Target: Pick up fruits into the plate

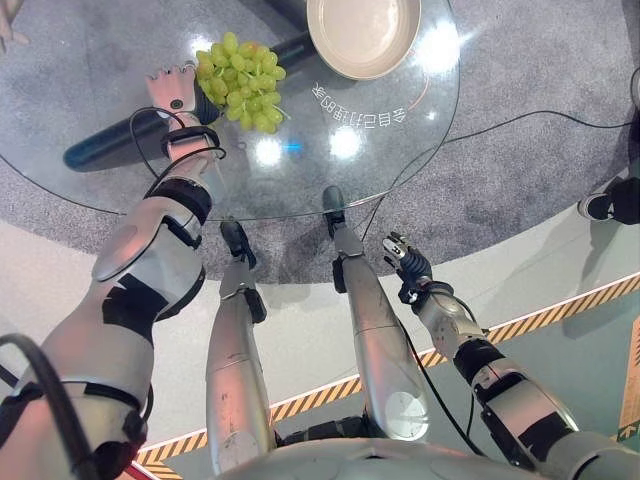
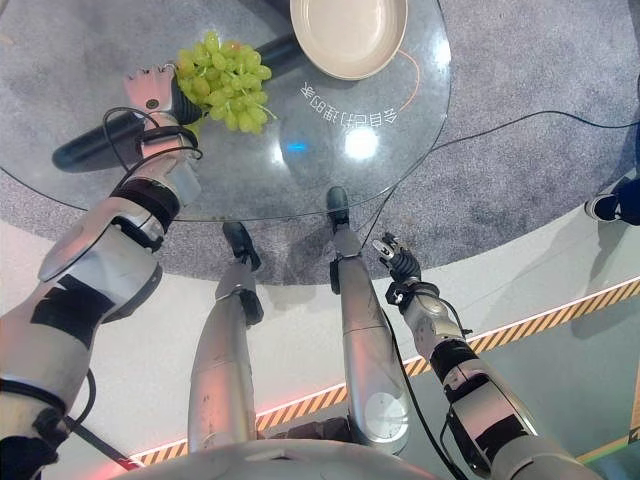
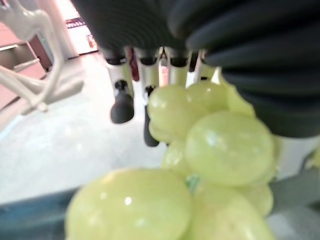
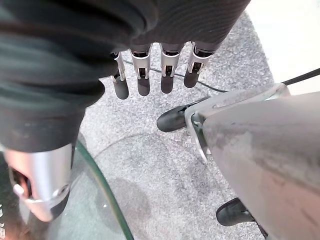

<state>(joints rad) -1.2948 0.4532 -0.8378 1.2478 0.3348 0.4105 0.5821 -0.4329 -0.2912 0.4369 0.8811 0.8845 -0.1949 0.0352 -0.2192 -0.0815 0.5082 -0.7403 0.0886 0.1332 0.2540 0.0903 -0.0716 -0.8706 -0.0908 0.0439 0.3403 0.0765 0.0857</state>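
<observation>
The bunch of green grapes point(image 1: 240, 83) lies on the round glass desk point(image 1: 120, 160), touching the left hand point(image 1: 172, 92), whose fingers point(image 3: 121, 102) have just closed around the nearest grapes. The beige plate point(image 1: 362, 35) sits well apart from those fingers, beyond the bunch. The grapes look soft, smooth and easily bruised or shed, so cupping the bunch from below, or taking the stem, seems safer than squeezing. The right hand point(image 1: 404, 262) hangs idle below the desk edge, fingers point(image 4: 143, 82) relaxed.
</observation>
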